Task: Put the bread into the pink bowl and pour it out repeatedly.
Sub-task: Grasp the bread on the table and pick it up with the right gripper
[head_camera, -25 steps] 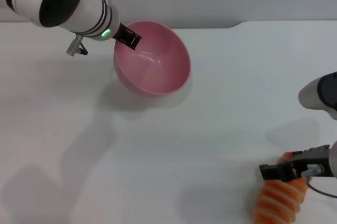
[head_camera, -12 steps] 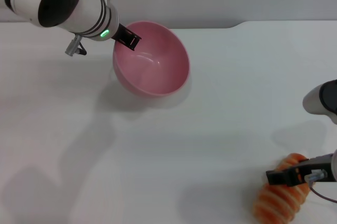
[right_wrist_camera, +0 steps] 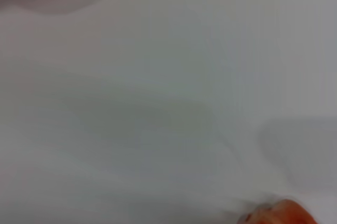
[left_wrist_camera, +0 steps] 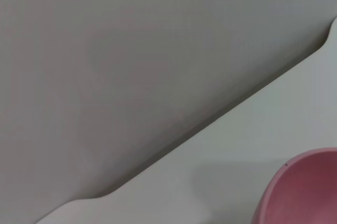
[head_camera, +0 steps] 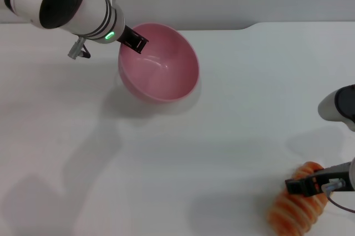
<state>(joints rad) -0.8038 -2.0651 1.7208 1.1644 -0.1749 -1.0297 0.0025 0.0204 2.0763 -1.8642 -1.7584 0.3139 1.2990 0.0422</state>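
Right hand (head_camera: 302, 186), grip state unclear, over bread (head_camera: 294, 209) lying near-far, slightly slanted.

My left arm (head_camera: 66, 3) has a glossy white shell, a black oval cap, dark ring seams and a green indicator light. Both tools, left tool (head_camera: 135, 40) and right tool (head_camera: 306, 186), are black.

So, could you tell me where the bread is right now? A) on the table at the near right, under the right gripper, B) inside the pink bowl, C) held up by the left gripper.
A: the bread lies on the table beneath the right gripper, while the pink bowl holds nothing and has the left gripper at its rim.
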